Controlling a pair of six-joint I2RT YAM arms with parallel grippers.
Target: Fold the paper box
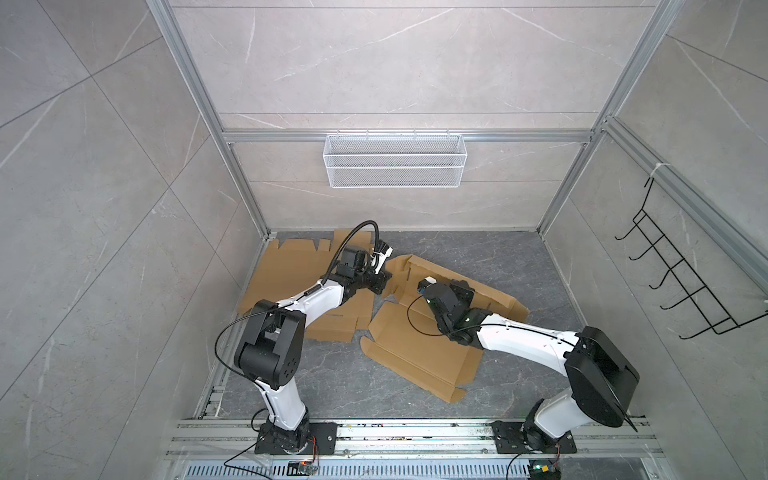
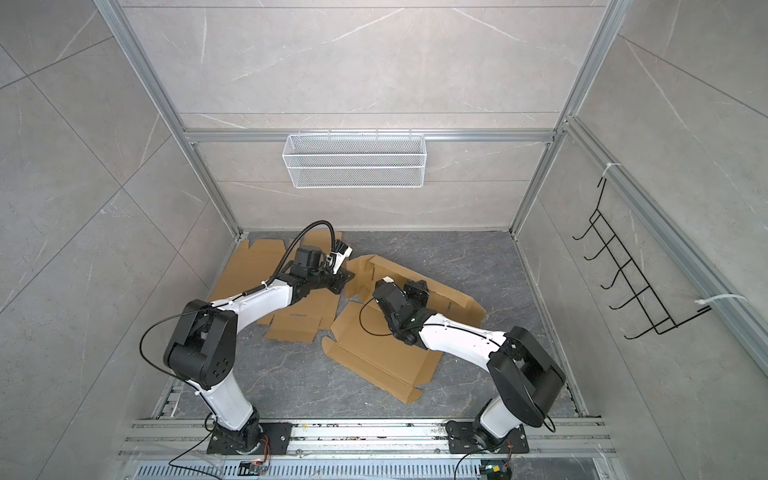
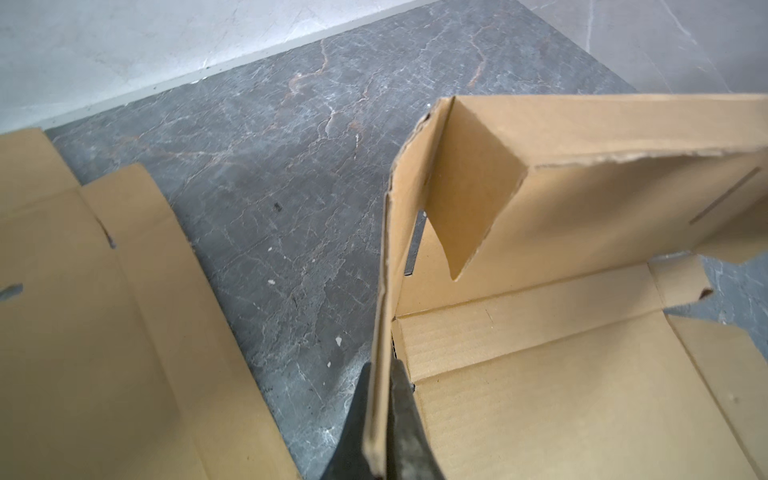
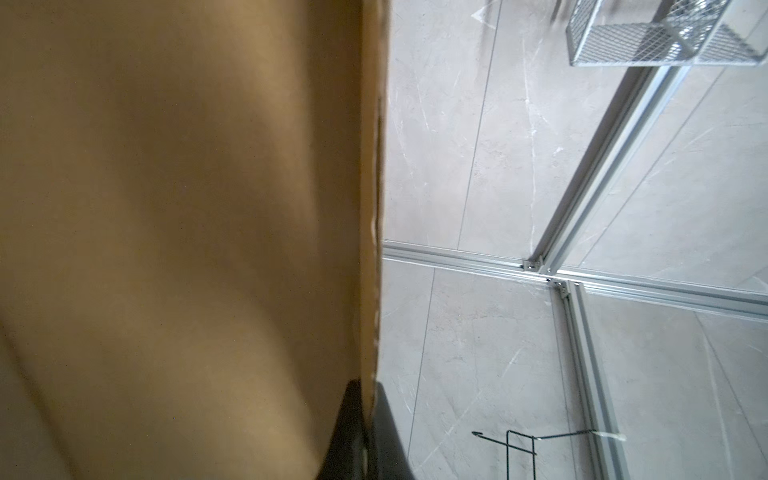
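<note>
The paper box [image 1: 415,349] is a brown cardboard blank, half raised, on the dark floor in both top views. Its base lies flat, and its left side flap [image 3: 415,187] and back wall [image 1: 490,293] stand up. My left gripper [image 3: 380,374] is shut on the top edge of the upright side flap, one finger on each face. It sits at the box's left corner [image 1: 386,279]. My right gripper [image 4: 368,390] is shut on the edge of the raised back wall [image 4: 166,208], seen from above at the wall's middle [image 1: 463,286].
A second flat cardboard blank [image 1: 291,270] lies at the back left, under my left arm. A white wire basket [image 1: 395,160] hangs on the back wall. A black hook rack [image 1: 685,282] hangs on the right wall. Aluminium frame posts [image 1: 253,208] edge the floor.
</note>
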